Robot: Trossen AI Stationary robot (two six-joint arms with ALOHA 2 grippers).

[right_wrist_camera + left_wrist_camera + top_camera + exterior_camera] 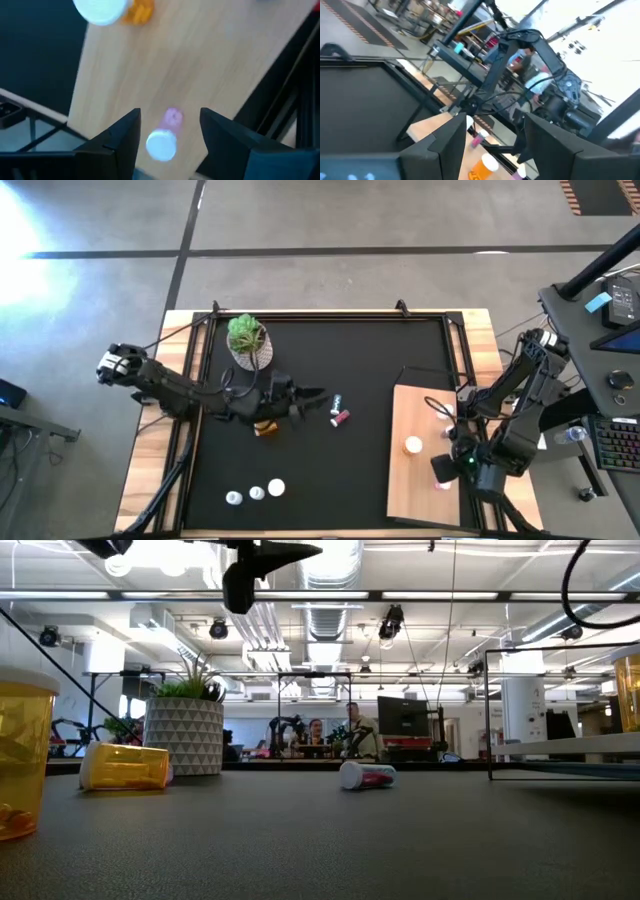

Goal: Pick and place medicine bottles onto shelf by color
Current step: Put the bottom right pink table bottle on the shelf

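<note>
The shelf [420,480] is a pale wooden board at the mat's right. On it stand an amber bottle [413,445] and a pink, white-capped bottle [162,144]. My right gripper [170,135] is open, pointing down over the pink bottle, one finger on either side with a gap to each. My left gripper [314,393] is open and empty, held level above the mat's middle. A teal-banded bottle [337,401] and a pink bottle [341,418] lie on the mat just beyond it. An amber bottle [265,427] lies below the left arm. Three white-capped bottles [256,493] stand near the front edge.
A potted green plant [247,340] stands at the mat's far left, close behind the left arm. The black mat [340,480] has free room in its middle and front. A dark rail frame [462,350] runs along the shelf's far and right sides.
</note>
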